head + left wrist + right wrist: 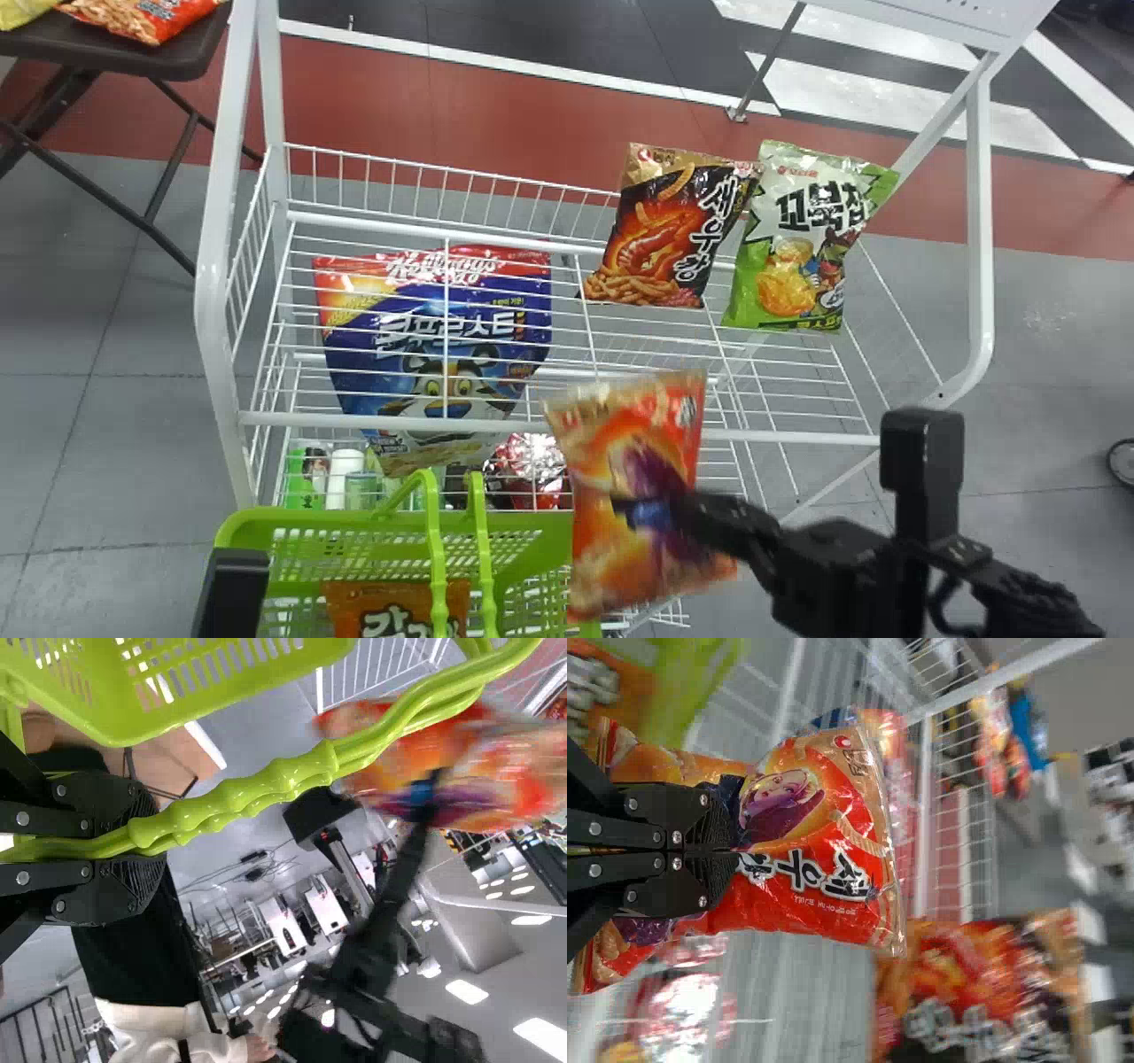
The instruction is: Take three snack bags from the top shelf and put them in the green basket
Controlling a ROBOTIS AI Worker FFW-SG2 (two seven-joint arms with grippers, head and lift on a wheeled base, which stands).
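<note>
At the lower left corner of the head view is the left gripper (232, 589); the left wrist view shows its fingers pinched around the paired handles (434, 549) of the green basket (301, 523). The basket fills the lower left of the head view, and in it lies an orange snack bag (368, 602), partly behind the handles.

Right of it, at lower centre, the right gripper (640, 512) has its fingers closed on the orange-red sweet potato snack bag (611, 425), pinching it around the middle. The held bag hangs tilted and overlaps the basket's right end in the head view; whether it is over the opening, I cannot tell.

Beyond stands the white wire rack (213, 266). On its top shelf, right of centre, a black-and-orange shrimp snack bag (656, 235) leans just beside a green-and-white snack bag (788, 257); their upper edges meet or overlap. Left of centre, a large blue Kellogg's cereal bag (372, 354) shows through the wires. Lower down, just past the basket's far rim, are a green bottle (299, 478), a white container (344, 465) and shiny red packaging (530, 461).

Farther off, at the upper left, another orange-red bag (151, 19) and part of a yellow one (22, 11) lie on a dark folding table (133, 58). A red band (496, 115) crosses the grey floor (53, 310) behind the rack.
</note>
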